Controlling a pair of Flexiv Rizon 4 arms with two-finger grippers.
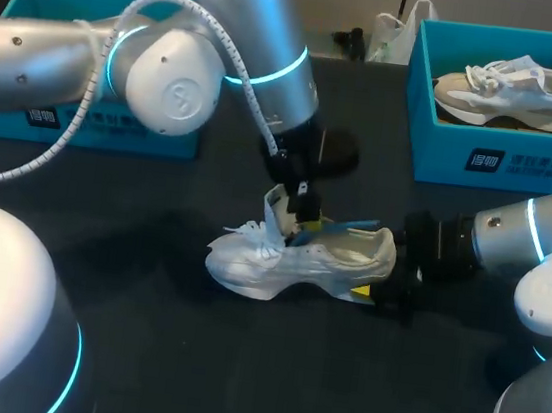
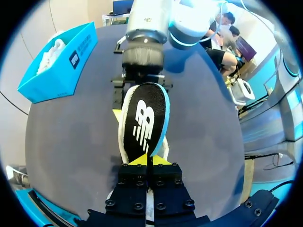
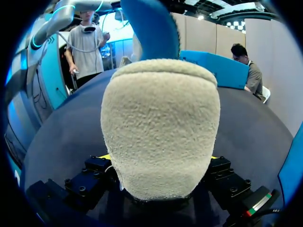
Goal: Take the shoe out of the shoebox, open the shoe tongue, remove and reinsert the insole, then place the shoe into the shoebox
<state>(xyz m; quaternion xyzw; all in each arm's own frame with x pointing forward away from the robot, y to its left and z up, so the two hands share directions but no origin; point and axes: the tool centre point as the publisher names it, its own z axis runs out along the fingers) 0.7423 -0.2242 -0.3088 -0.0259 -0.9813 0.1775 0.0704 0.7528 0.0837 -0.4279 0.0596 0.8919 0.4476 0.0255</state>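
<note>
Dark tabletop (image 1: pixel 137 351) is carrying the white shoe (image 1: pixel 300 260) near its middle. Just above the shoe's opening, the left gripper (image 2: pixel 147 161) is pinching the insole (image 2: pixel 144 120) with jaws narrow. The right gripper (image 1: pixel 386 293) is clamping the shoe's heel, seemingly from both sides, though its fingers are mostly hidden.

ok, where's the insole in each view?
Head view: insole at table centre, sticking out of the white shoe, left gripper holding it.
Left wrist view: black, blue-edged, ahead of that gripper.
Right wrist view: blue strip beyond the heel.
Shared landmark: the white shoe.
</note>
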